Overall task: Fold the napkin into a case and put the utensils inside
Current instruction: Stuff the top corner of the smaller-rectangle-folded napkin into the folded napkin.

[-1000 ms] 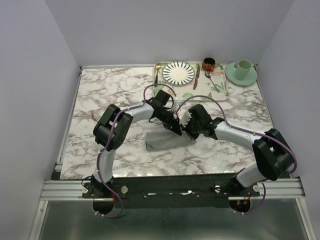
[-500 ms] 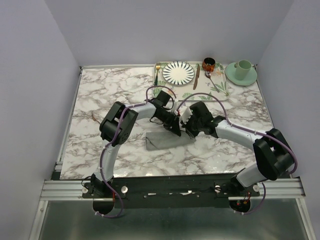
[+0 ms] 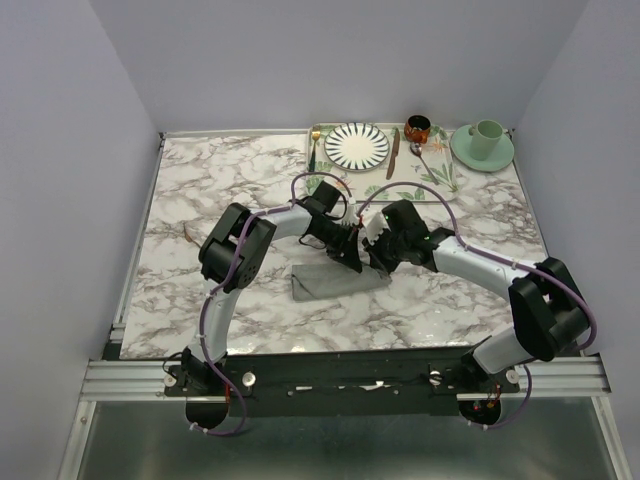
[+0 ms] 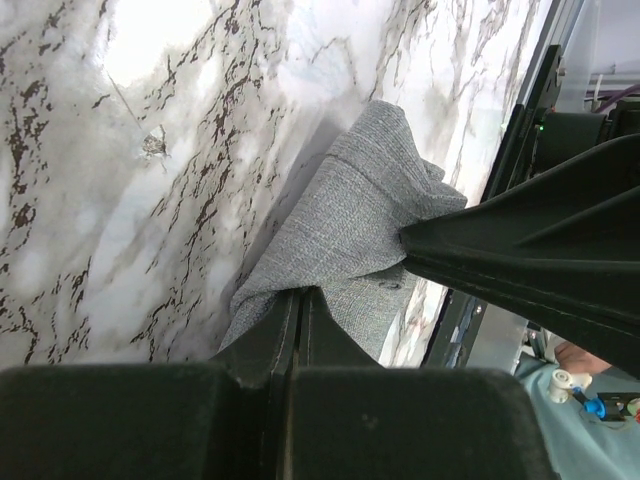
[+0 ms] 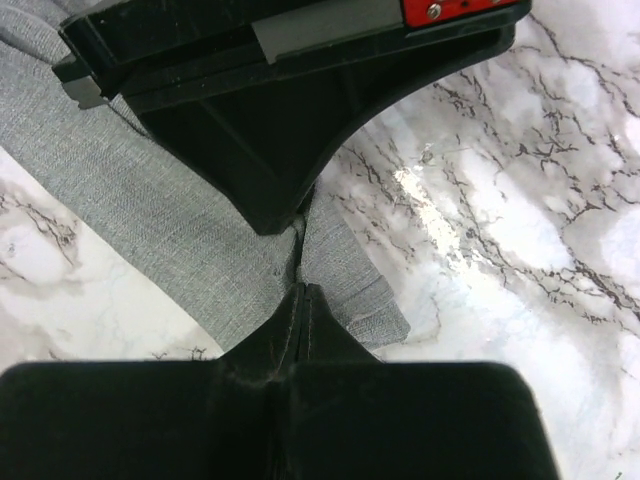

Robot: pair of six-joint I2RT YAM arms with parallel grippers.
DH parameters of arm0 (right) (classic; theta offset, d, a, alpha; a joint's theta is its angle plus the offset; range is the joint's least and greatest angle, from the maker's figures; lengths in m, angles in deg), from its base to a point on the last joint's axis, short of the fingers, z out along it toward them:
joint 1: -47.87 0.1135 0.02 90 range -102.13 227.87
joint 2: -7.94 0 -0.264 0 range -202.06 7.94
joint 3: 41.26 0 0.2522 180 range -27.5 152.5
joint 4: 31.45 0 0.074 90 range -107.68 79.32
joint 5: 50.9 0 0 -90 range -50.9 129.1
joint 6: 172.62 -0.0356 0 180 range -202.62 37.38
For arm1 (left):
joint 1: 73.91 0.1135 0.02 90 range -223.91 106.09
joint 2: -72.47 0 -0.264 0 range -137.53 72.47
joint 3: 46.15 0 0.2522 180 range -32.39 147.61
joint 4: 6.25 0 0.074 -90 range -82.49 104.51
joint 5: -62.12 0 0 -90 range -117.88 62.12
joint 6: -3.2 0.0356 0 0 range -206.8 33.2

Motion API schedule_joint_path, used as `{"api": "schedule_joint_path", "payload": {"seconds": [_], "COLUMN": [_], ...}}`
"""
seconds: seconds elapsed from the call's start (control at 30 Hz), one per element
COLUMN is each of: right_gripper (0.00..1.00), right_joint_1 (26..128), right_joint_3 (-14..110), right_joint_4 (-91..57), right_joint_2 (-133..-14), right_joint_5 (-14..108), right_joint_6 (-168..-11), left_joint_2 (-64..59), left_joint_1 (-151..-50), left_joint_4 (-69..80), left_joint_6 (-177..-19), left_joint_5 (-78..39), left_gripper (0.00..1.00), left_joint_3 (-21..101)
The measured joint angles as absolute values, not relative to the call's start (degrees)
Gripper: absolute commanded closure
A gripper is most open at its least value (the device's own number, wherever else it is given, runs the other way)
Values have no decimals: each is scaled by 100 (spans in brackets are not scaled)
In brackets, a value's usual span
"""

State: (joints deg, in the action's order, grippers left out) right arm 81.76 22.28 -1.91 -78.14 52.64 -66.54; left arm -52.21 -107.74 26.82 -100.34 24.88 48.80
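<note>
Napkin (image 3: 330, 282) lies part-folded and bunched mid tabletop (image 3: 220, 180), well short of the tray (image 3: 445, 185) at the far edge. Left fingers (image 4: 262, 350) are clamped on its right-hand edge. Right fingers (image 5: 275, 335) pinch the same edge from the opposite side, tips nearly meeting.

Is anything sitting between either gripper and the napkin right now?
Nothing visible does. The left gripper and the right gripper are each shut on the napkin, side by side near its right end in the top view. The cloth lies on the marble table.
</note>
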Motion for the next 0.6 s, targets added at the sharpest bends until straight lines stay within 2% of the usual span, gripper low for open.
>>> {"api": "schedule_joint_path", "payload": {"seconds": [0.27,0.4,0.6], "right_gripper": [98,84,74], "right_joint_1": [8104,7909,7813], "right_joint_3": [2405,2648,2678], "right_joint_4": [-47,49,200], "right_joint_2": [-7972,-8245,-8282], "right_joint_5": [5148,4978,4921], "right_joint_6": [-6783,-6949,-7000], "left_joint_2": [-5204,-5204,-5177], "left_joint_1": [-10807,-10807,-10804], "left_joint_4": [2654,2630,2556], "left_joint_6": [-10005,-10001,-9988], "left_joint_5": [2485,2488,2488], "left_gripper": [100,100,100], "left_joint_3": [4862,4845,4790]}}
